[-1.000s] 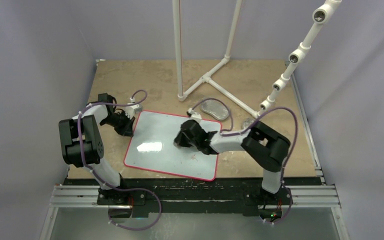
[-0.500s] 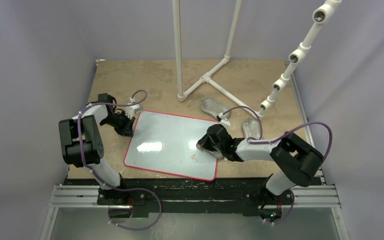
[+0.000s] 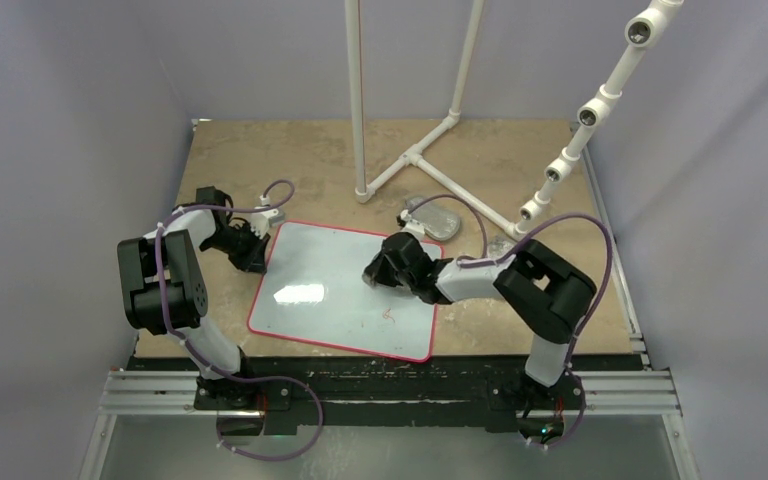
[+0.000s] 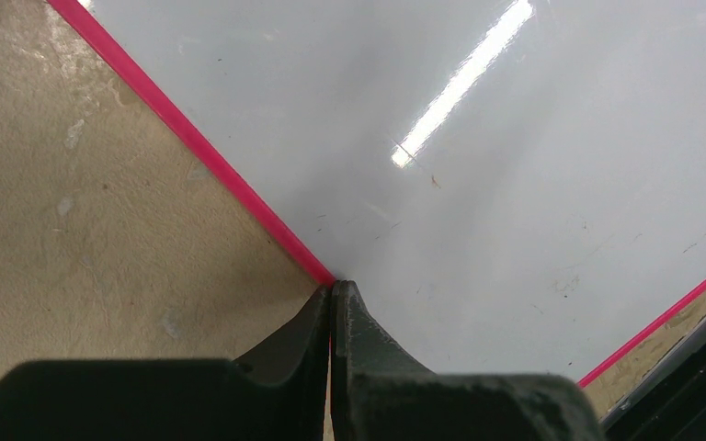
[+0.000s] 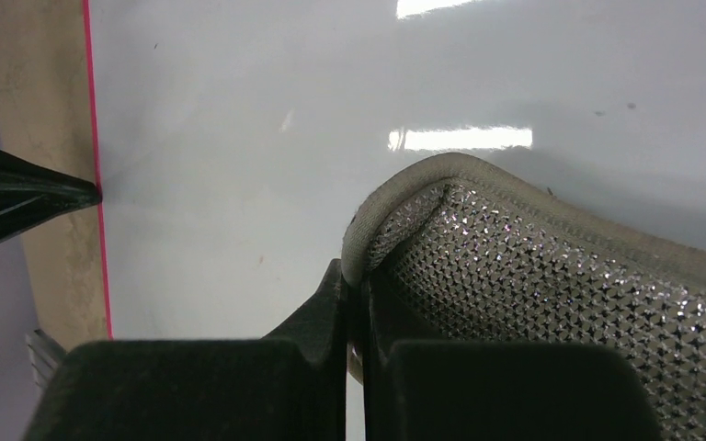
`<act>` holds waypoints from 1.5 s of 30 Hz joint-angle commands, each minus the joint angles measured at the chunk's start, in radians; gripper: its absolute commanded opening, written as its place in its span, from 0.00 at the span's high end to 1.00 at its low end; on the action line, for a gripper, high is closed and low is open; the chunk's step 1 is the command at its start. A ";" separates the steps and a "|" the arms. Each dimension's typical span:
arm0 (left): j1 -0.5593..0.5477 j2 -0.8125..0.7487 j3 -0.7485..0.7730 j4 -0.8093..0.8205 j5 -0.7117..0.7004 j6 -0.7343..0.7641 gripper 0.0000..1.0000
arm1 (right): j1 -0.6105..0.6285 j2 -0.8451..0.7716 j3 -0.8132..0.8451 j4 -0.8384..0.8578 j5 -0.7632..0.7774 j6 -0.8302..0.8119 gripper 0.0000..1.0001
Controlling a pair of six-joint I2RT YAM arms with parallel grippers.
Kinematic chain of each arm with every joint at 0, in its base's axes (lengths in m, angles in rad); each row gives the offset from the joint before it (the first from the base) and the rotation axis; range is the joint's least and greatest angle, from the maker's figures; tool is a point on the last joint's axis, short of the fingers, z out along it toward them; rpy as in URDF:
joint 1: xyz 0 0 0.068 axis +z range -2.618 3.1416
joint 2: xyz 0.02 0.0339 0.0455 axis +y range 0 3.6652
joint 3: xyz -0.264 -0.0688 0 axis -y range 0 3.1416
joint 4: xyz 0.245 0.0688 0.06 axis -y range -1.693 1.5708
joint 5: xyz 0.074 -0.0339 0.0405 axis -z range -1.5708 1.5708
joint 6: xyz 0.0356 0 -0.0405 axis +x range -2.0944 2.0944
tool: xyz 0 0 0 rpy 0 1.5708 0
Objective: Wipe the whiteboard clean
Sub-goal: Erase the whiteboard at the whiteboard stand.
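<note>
The whiteboard lies flat on the tan table, glossy white with a red rim. A small red scribble sits near its front right. My left gripper is at the board's left edge; in the left wrist view it is shut on the red rim. My right gripper is over the board's upper right part. In the right wrist view it is shut on the edge of a silvery-grey mesh pad that rests on the board.
A second silvery pad lies behind the board by a white PVC pipe frame. A jointed white pipe arm rises at the right. Grey walls enclose the table on three sides.
My right gripper swept with the pad from the board's middle to its right edge, then back left and up. The left gripper has not moved.
</note>
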 commanded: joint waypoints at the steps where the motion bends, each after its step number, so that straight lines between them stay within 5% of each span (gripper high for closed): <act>1: 0.001 0.025 -0.044 -0.037 -0.096 0.042 1.00 | 0.013 -0.051 -0.168 -0.209 -0.061 -0.003 1.00; 6: 0.003 0.028 -0.044 -0.037 -0.094 0.042 1.00 | 0.004 -0.279 -0.427 -0.266 -0.049 0.038 1.00; 10: 0.001 0.027 -0.048 -0.039 -0.093 0.042 1.00 | 0.025 -0.358 -0.438 -0.205 -0.178 -0.075 1.00; 23: 0.000 0.018 -0.058 -0.039 -0.097 0.035 1.00 | 0.217 0.081 0.003 -0.132 -0.428 -0.174 1.00; 31: 0.000 0.024 -0.045 -0.039 -0.094 0.037 1.00 | 0.122 -0.279 -0.410 -0.294 -0.203 -0.012 1.00; 35: 0.000 0.023 -0.043 -0.041 -0.094 0.038 1.00 | 0.084 -0.401 -0.486 -0.329 -0.162 0.031 1.00; 45: 0.001 0.015 -0.045 -0.045 -0.091 0.033 1.00 | 0.092 0.037 -0.075 -0.114 -0.278 -0.089 1.00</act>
